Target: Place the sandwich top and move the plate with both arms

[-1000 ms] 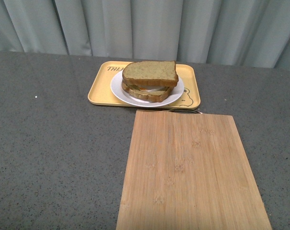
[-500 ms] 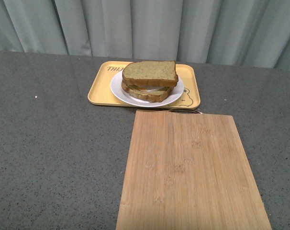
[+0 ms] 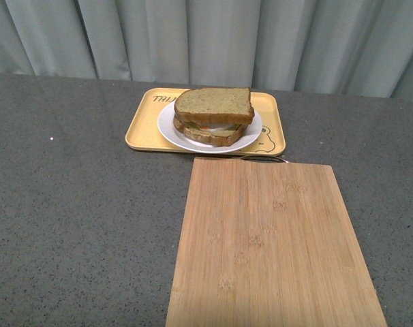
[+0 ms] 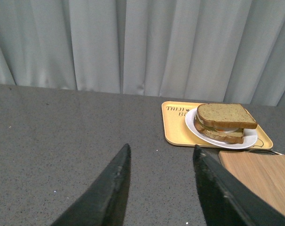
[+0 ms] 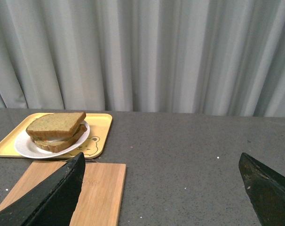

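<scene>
The sandwich top (image 3: 213, 103) lies on the stacked sandwich, over a white filling and a lower slice. The sandwich sits on the white plate (image 3: 251, 133), which rests on a yellow tray (image 3: 142, 129) at the back of the table. Neither arm shows in the front view. In the left wrist view the sandwich top (image 4: 225, 114) and plate (image 4: 248, 140) are far ahead, and my left gripper (image 4: 161, 155) is open over bare table. In the right wrist view the sandwich top (image 5: 55, 125) and plate (image 5: 25, 147) are also far off, and my right gripper (image 5: 161, 162) is wide open with nothing between its fingers.
A bamboo cutting board (image 3: 274, 245) lies in front of the tray, reaching the near table edge. A thin dark object (image 3: 264, 157) lies between board and tray. Grey speckled tabletop (image 3: 77, 218) spreads left and right. A pale curtain (image 3: 206, 37) hangs behind.
</scene>
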`<action>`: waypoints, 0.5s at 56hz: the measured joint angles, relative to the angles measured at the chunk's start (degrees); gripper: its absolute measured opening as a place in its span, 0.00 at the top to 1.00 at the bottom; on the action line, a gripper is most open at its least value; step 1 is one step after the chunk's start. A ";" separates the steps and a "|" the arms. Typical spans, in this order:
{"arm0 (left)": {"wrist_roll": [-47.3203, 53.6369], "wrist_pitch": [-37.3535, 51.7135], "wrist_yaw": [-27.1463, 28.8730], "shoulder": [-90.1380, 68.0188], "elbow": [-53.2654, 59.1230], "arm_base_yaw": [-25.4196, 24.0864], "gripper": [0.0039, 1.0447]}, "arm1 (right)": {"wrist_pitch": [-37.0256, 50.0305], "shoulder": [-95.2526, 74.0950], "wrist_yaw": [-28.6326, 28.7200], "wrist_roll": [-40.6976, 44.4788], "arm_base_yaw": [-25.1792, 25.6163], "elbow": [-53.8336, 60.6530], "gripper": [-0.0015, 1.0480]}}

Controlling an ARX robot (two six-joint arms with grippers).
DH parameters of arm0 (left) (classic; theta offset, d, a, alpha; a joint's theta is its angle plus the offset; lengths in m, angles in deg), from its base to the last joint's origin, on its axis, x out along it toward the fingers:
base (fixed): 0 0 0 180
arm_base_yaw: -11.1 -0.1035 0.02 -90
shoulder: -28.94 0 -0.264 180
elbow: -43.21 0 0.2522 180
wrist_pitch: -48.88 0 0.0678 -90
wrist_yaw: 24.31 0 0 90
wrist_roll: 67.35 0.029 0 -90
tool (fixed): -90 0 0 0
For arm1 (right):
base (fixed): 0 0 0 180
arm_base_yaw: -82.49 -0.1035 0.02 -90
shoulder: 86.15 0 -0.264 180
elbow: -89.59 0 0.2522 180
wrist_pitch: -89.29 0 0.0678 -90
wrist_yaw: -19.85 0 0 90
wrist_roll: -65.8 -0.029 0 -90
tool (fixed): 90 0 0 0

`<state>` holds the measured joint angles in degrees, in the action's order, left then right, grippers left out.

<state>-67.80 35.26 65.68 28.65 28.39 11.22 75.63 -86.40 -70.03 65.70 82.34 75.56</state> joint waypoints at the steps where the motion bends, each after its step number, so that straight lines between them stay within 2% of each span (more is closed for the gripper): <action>1: 0.00 0.00 0.00 0.00 0.00 0.00 0.38 | 0.00 0.00 0.00 0.00 0.00 0.00 0.09; 13: 0.04 0.00 0.00 0.02 0.00 0.00 0.04 | 0.00 0.00 0.00 0.00 0.02 0.00 0.09; 28: 0.04 0.00 0.02 0.00 0.00 0.00 0.06 | 0.00 0.00 0.00 0.00 0.00 0.00 0.09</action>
<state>-67.75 35.26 65.71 28.65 28.39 11.22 75.63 -86.40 -70.03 65.70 82.34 75.56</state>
